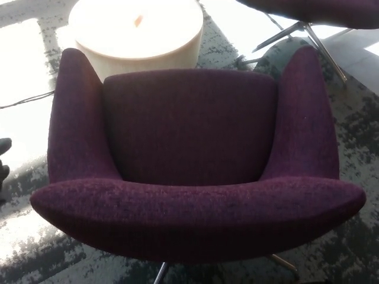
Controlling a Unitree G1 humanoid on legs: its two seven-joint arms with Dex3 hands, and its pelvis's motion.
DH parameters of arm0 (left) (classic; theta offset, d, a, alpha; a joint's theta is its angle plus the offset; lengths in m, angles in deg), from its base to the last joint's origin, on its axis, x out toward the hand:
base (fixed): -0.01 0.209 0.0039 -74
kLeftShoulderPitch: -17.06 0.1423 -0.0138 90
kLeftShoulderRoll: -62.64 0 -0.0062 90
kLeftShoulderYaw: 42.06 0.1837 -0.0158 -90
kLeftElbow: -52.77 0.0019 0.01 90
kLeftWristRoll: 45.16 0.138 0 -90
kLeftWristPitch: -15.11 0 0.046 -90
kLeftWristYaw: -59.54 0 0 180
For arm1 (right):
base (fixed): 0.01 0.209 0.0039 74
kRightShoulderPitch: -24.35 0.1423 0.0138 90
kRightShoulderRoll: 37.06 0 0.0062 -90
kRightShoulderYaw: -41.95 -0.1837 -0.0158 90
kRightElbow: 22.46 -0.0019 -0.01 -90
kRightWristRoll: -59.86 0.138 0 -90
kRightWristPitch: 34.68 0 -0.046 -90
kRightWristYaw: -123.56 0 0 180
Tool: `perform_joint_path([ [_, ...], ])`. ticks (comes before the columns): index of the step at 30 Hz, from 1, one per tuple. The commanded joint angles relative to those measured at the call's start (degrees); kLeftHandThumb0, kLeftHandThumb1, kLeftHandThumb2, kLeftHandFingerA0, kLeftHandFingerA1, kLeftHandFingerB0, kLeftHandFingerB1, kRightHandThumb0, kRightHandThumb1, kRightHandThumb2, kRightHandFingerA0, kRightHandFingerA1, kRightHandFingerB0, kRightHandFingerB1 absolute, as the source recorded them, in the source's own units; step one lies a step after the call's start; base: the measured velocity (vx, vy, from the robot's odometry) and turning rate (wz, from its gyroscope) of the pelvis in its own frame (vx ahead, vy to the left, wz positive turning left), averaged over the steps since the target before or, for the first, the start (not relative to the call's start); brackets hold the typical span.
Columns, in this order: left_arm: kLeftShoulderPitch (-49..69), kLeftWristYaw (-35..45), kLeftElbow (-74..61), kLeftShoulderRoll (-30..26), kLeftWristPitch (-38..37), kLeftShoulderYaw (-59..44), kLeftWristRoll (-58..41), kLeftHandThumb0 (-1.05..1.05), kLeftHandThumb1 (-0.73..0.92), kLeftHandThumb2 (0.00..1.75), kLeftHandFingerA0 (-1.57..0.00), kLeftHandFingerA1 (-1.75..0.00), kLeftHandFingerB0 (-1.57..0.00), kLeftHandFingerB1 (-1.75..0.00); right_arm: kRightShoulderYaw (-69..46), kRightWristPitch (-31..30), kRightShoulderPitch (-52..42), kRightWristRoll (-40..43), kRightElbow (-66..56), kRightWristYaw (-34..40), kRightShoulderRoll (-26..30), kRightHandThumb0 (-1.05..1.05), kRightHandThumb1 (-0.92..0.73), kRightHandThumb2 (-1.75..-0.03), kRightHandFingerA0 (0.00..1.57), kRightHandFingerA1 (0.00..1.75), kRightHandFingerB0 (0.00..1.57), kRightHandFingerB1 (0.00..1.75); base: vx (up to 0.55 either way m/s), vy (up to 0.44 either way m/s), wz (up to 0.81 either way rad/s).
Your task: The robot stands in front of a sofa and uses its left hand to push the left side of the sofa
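A dark purple sofa chair [189, 154] fills the head view, seen from behind its backrest, which curves across the bottom. Its left armrest [74, 112] and right armrest [305, 112] run away from me on either side of the seat. My left hand [4, 158] shows only as black fingertips at the left edge of the picture, a short way out from the left armrest and not touching it. My right hand is out of sight.
A round cream table [137, 32] stands just beyond the chair at the upper left. Another purple chair [314, 9] on metal legs sits at the upper right. A thin cable [26, 100] lies on the patterned grey carpet at the left.
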Motion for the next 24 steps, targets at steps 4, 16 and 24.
perform_joint_path([
  [4, -4.46, 0.86, 2.23, 0.70, 2.93, 5.70, 4.40, -0.93, 0.89, 1.25, 0.00, -0.08, 0.00, -0.10, -0.10, 1.00, 0.03, -0.23, 0.14, -0.18, -0.01, -1.05, -0.90, -0.82, 0.12, 1.18, 0.08, 1.13, 0.00, 0.000, 0.00],
  [16, -6.53, 1.19, 3.89, -0.36, 5.11, 16.47, 11.50, -0.87, 0.86, 1.24, 0.00, -0.12, -0.02, -0.15, -0.19, 1.38, 0.25, -0.08, 0.01, -0.39, 0.07, -1.05, -0.90, -0.82, 0.13, 1.20, 0.08, 1.17, 0.00, 0.000, 0.00],
  [24, -5.59, 0.84, 3.47, -1.24, 5.30, 20.72, 14.28, -0.91, 0.86, 1.25, 0.00, -0.11, -0.01, -0.14, 0.68, 1.41, 0.23, -0.95, 0.20, 0.25, 0.22, -1.05, -0.92, -0.79, 0.18, 1.09, 0.11, 1.02, 0.00, 0.000, 0.00],
])
